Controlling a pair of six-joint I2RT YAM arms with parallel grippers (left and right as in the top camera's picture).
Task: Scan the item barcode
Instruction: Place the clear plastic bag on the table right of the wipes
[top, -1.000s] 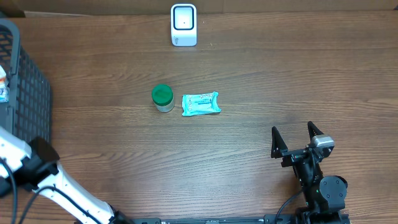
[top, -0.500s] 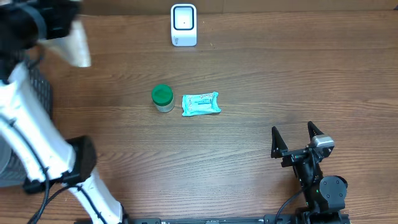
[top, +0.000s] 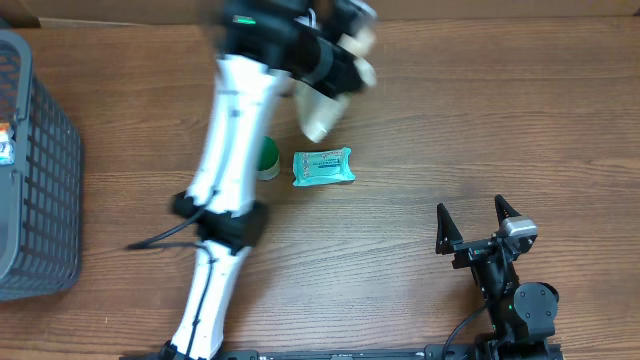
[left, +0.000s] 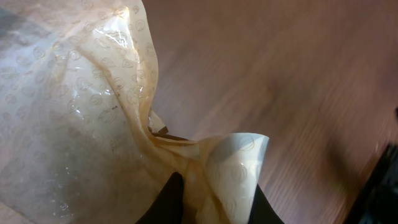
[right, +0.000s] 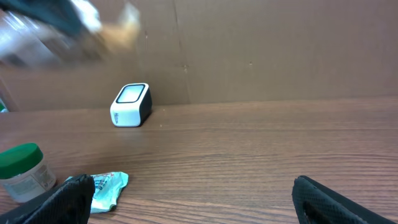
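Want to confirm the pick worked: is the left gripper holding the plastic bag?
Yes, in the left wrist view the left gripper pinches a fold of the plastic bag.

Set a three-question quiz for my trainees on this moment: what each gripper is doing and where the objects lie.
1. True or false: the right gripper is open and empty.
2. What does the left gripper hold? A) a clear plastic bag B) a cardboard box C) nothing at all
3. Fill in: in the overhead view, the teal packet lies to the ___ of the green-lidded jar.
Key: 1 true; 2 A; 3 right.
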